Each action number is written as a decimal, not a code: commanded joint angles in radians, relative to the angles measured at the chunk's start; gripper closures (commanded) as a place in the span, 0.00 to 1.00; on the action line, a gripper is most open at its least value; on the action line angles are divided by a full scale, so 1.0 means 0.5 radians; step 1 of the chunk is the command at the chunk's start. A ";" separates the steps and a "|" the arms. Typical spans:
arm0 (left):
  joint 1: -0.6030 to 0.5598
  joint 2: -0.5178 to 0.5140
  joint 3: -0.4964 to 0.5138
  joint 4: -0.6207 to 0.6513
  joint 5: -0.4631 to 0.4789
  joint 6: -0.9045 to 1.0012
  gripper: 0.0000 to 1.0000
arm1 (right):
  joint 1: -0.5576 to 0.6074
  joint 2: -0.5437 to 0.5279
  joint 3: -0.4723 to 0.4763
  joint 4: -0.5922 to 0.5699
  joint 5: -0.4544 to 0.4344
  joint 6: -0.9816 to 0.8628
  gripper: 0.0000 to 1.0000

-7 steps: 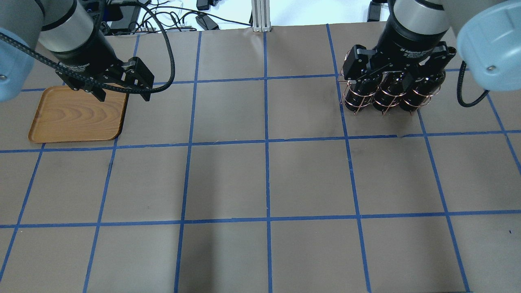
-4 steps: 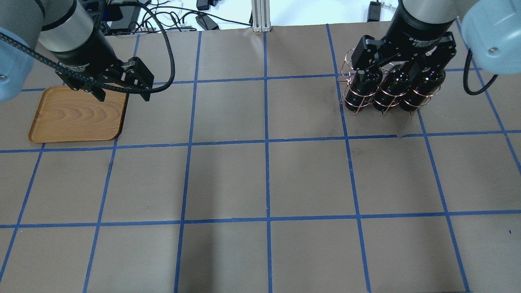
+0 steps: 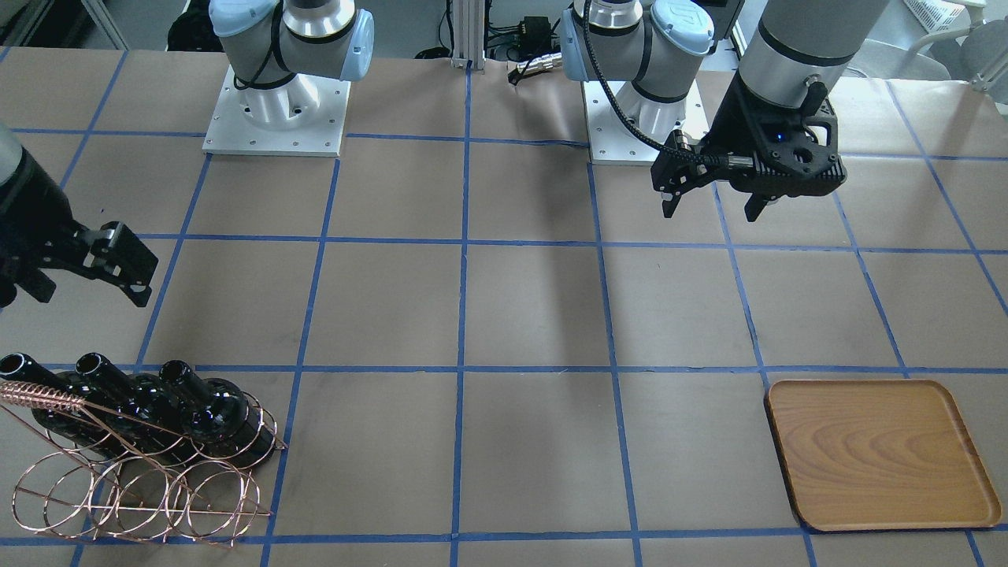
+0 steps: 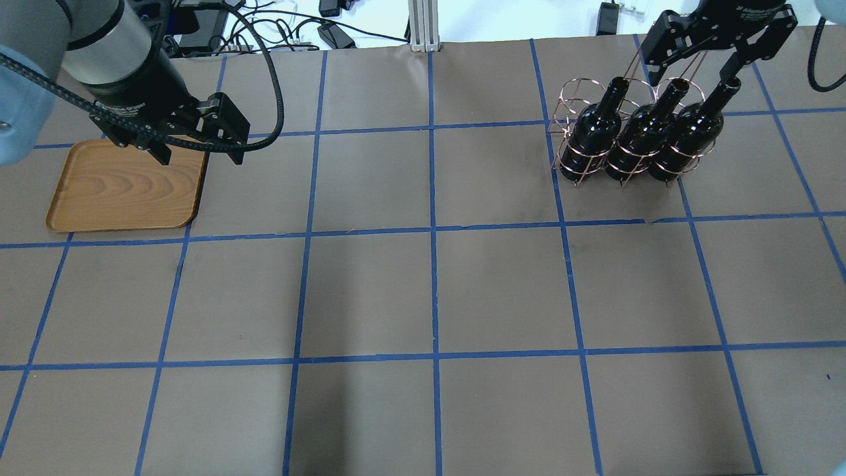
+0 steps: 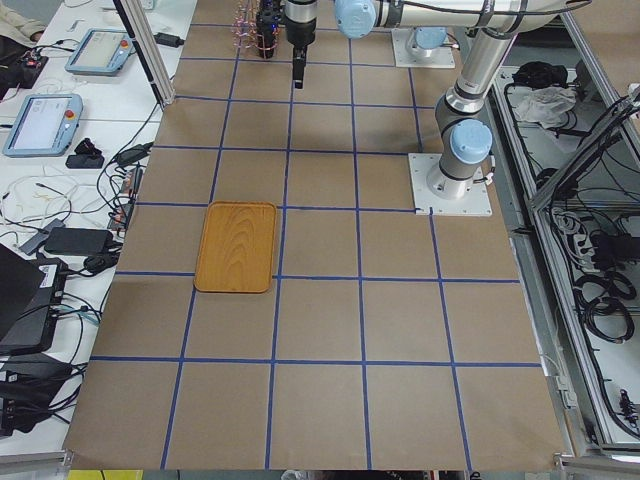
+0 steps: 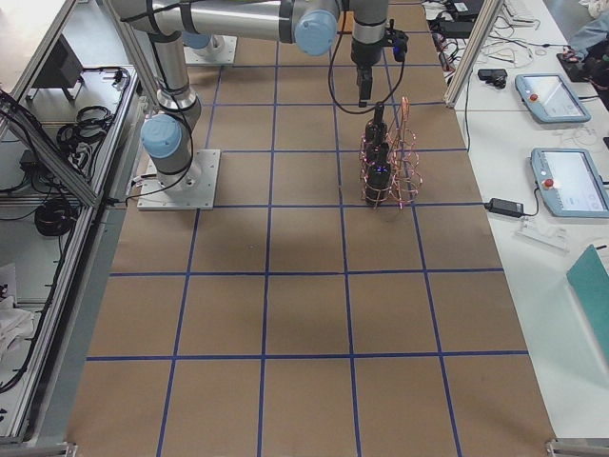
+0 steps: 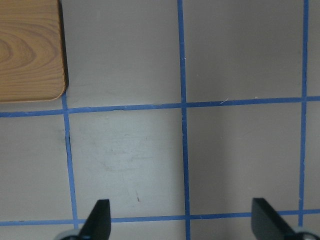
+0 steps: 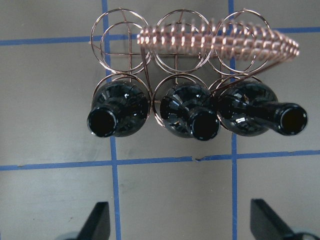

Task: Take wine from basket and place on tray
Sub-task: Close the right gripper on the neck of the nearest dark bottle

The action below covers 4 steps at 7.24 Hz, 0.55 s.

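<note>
Three near-black wine bottles (image 4: 638,135) stand tilted in the front row of the copper wire basket (image 4: 570,106) at the far right; they also show in the right wrist view (image 8: 190,112) and the front view (image 3: 197,417). My right gripper (image 4: 691,61) is open and empty, raised above the bottle necks and touching nothing. The wooden tray (image 4: 125,192) lies empty at the far left. My left gripper (image 4: 201,157) hangs open and empty above bare table on my side of the tray.
The basket's coiled handle (image 8: 220,42) runs over its empty back row of rings. Blue tape lines grid the brown table (image 4: 429,297). Cables and a metal post (image 4: 423,26) lie beyond the far edge. Both arm bases (image 3: 276,110) stand at the robot's side.
My right gripper has moved level toward the bottles, which it covered in the top view before; their necks now show. The bottles, basket and left arm have not moved.
</note>
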 commanded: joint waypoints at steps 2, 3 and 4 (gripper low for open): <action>0.000 -0.001 0.000 0.000 0.002 -0.001 0.00 | -0.013 0.210 -0.010 -0.133 0.004 -0.024 0.00; 0.000 -0.001 0.000 0.000 0.002 0.002 0.00 | -0.013 0.222 0.002 -0.134 0.004 -0.024 0.00; 0.000 0.002 0.000 0.000 0.002 0.002 0.00 | -0.013 0.247 0.003 -0.134 0.001 -0.027 0.01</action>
